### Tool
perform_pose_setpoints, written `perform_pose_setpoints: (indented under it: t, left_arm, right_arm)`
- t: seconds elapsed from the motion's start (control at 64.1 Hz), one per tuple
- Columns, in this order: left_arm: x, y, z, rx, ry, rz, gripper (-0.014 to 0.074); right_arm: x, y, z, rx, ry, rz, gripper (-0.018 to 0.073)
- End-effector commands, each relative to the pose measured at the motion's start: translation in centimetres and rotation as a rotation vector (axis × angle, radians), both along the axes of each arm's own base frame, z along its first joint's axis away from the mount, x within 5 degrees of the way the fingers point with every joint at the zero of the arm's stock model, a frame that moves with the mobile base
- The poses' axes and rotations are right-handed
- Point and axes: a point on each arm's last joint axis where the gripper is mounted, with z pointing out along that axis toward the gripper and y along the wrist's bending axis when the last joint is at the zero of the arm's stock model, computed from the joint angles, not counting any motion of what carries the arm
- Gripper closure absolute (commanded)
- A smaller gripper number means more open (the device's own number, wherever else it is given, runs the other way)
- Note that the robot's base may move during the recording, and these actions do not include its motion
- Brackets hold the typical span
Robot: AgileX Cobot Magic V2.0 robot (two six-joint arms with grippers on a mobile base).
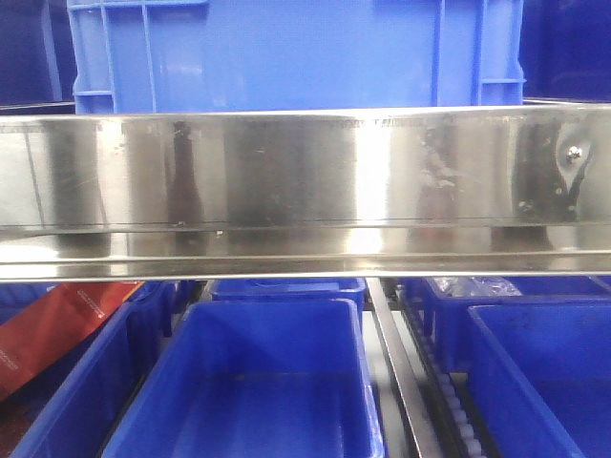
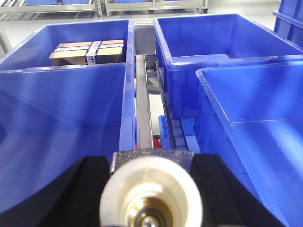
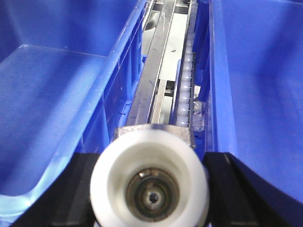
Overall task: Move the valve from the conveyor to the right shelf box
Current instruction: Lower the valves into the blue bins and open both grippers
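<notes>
The right end effector (image 3: 149,163) is empty above the roller track (image 3: 185,80) beside the blue box (image 3: 255,94). The left end effector (image 2: 150,163) is likewise empty. The conveyor is out of view.

Pale metal-cored suction cup on right hand (image 3: 151,198), twin cup on left hand (image 2: 151,208)

A warehouse: blue plastic bins (image 2: 61,104) in rows on steel roller racks (image 3: 184,80), a taped carton (image 2: 90,52) in the far-left one.
</notes>
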Motion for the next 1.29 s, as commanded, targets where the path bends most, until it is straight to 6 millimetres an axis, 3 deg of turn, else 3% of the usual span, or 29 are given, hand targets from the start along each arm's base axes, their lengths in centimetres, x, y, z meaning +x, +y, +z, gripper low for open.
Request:
perform_pose_setpoints:
  t: [0.0, 0.125, 0.25, 0.421, 0.577, 0.733, 0.858, 1.108, 1.279]
  left_arm:
    - [-0.4, -0.2, 1.2, -0.017, -0.087, -0.007, 0.0707]
    - [0.1, -0.8, 1.8, -0.027, -0.117, -0.061, 0.0707]
    - [1.1, -2.6, 2.7, -0.01, -0.122, -0.15, 0.0707]
    - [4.0, -7.5, 2.9, -0.017, -0.107, -0.316, 0.0707]
    - [6.7, -12.3, 1.5, -0.02, -0.066, -0.446, 0.0707]
    - [9.4, -15.9, -1.5, -0.013, 0.01, -0.512, 0.0707]
    - [11.5, -17.1, -4.3, 0.0, 0.101, -0.524, 0.0707]
    - [14.4, -18.4, -8.9, 0.02, 0.243, -0.525, 0.0707]
    - [15.2, -18.7, -10.9, 0.032, 0.323, -0.528, 0.0703]
  right_arm:
    - [-0.4, -0.1, 1.9, 0.021, -0.137, -0.009, 0.0713]
    - [-0.8, -0.2, 3.5, 0.036, -0.208, -0.011, 0.0713]
    - [-0.9, -0.1, 6.1, 0.059, -0.29, -0.007, 0.0713]
    - [0.4, 1.6, 8.4, 0.13, -0.345, 0.062, 0.0713]
    - [2.7, 4.8, 8.2, 0.149, -0.325, 0.157, 0.0713]
    - [5.7, 8.6, 5.5, 0.141, -0.234, 0.241, 0.0713]
    - [8.4, 10.9, 2.2, 0.114, -0.126, 0.27, 0.0713]
    - [13.1, 13.0, -4.6, 0.057, 0.096, 0.277, 0.0711]
    - [14.2, 13.6, -6.7, 0.045, 0.161, 0.279, 0.0634]
